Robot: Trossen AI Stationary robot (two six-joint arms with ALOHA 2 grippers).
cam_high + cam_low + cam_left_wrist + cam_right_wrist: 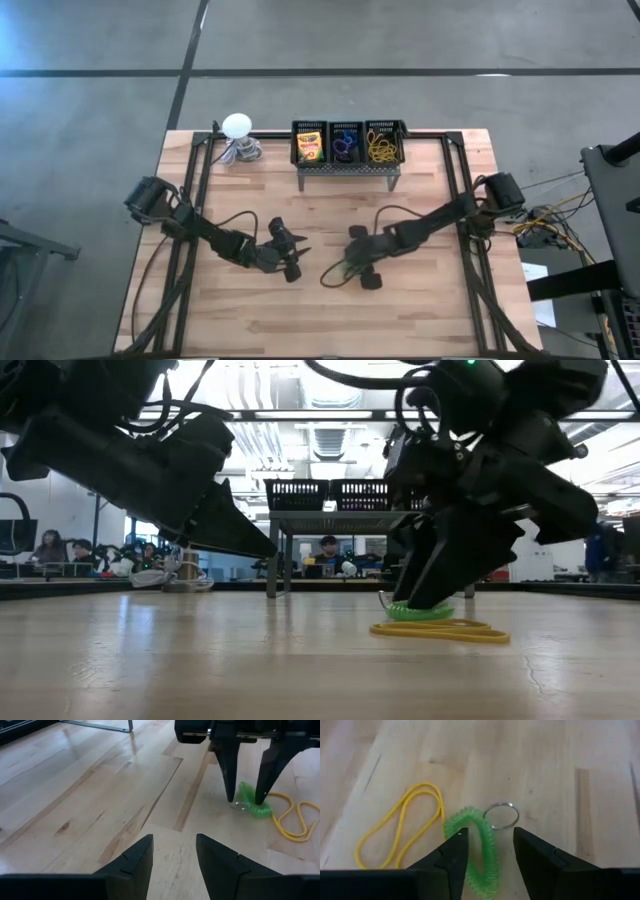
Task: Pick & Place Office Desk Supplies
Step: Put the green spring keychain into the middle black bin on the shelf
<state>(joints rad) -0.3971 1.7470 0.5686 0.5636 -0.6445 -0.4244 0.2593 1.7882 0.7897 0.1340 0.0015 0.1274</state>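
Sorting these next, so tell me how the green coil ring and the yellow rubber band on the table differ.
The green coil ring is a thick, springy spiral with a small metal ring attached; the yellow rubber band is thin, smooth and plain. The coil lies between the right end effector's fingers; the band lies beside them. Both rest loose on the table.

Green coil ring (472, 847), yellow rubber band (400, 827), silver key ring (501, 815), pale wood-grain worktop (545, 765), black bins (348, 142), white ball (237, 125)

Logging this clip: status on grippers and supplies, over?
Right gripper open, down over green coil with metal ring. Left gripper open, waiting nearby. Yellow band lies beside coil. Nothing blocking.
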